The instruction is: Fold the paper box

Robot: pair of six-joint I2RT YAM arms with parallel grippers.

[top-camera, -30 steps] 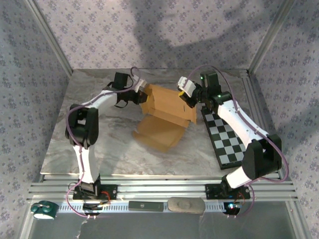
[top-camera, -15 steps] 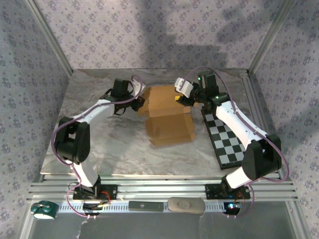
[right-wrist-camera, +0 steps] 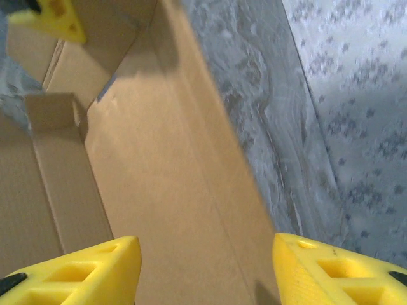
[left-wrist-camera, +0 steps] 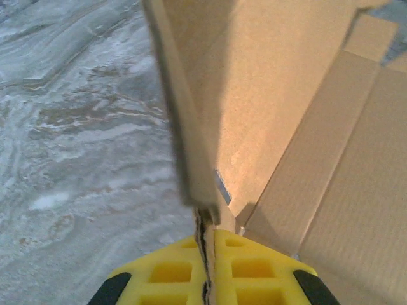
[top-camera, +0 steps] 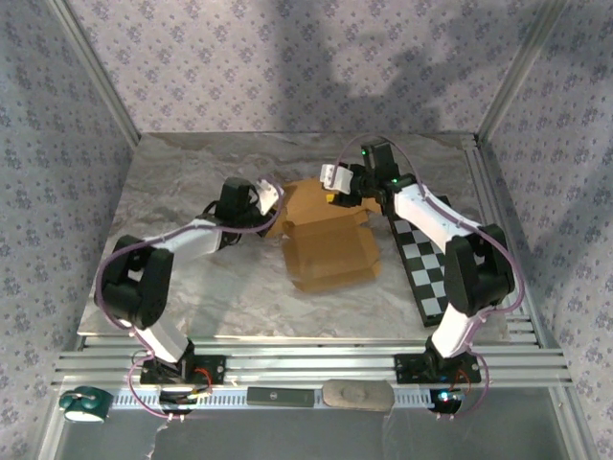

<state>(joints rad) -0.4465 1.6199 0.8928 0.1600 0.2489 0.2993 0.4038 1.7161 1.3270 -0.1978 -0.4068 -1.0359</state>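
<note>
My left fingers (left-wrist-camera: 172, 274) are showing bright yellow with black patches, and my right fingers (right-wrist-camera: 82, 267) are showing the same yellow. The paper box (top-camera: 330, 254) is looking plain tan-brown. The desk (top-camera: 239, 297) is showing grey-white marbling, the board (top-camera: 436, 278) black-and-white checks, and the walls (top-camera: 287, 57) pale lilac with small flowers.
</note>
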